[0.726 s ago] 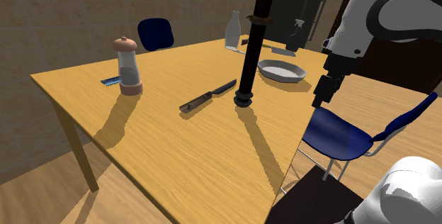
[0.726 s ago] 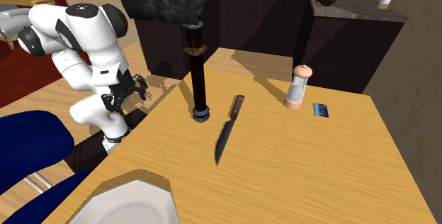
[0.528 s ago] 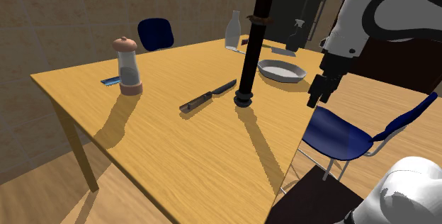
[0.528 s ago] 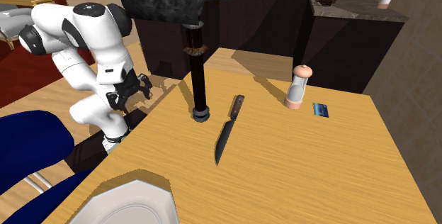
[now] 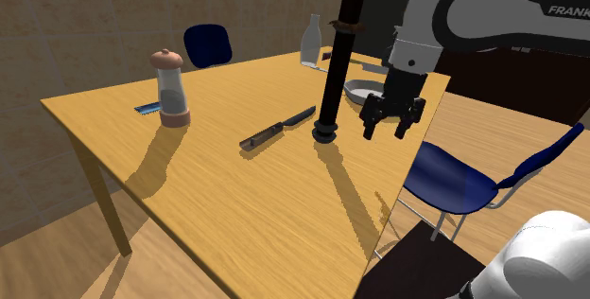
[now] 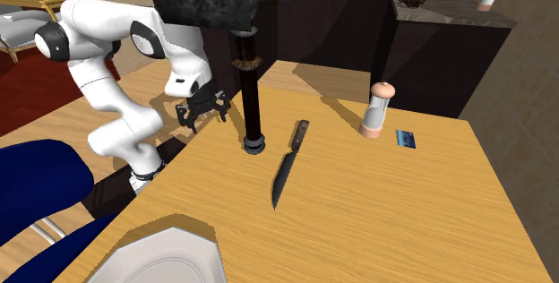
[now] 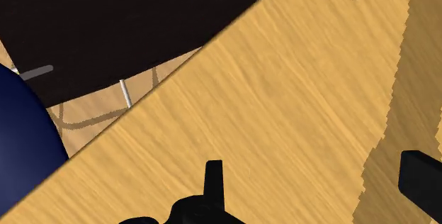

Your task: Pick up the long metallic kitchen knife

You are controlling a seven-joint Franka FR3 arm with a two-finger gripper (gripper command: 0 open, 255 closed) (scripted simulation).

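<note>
Wooden table (image 5: 236, 221) before dark cabinets (image 6: 430, 57), and flat near its middle the knife (image 6: 287, 167), dark handle toward the grinder (image 6: 377, 111), blade tip toward the dish (image 5: 376, 94). Just beside the knife, upright on the wood, a black post (image 5: 338, 56). Beyond that, above the table's edge by the blue chair (image 5: 454, 179), the gripper (image 5: 392, 129), fingers (image 7: 213, 176) spread wide and pinching nothing, aimed down at bare wood in the wrist view. Well apart from the knife, with the post between. Likeliest trouble: clipping the post on a straight sweep across, so probably safer to pass round or over it. Next, a thin thing lying flat: could jam the fingers into the wood if brought too low, or close on air if stopped too high. Could also shove or spin the knife if closed along its length instead of across it. Might let it tilt and slip if taken far out on the blade, away from the handle. Little to fear from grinder or dish, both well clear.
</note>
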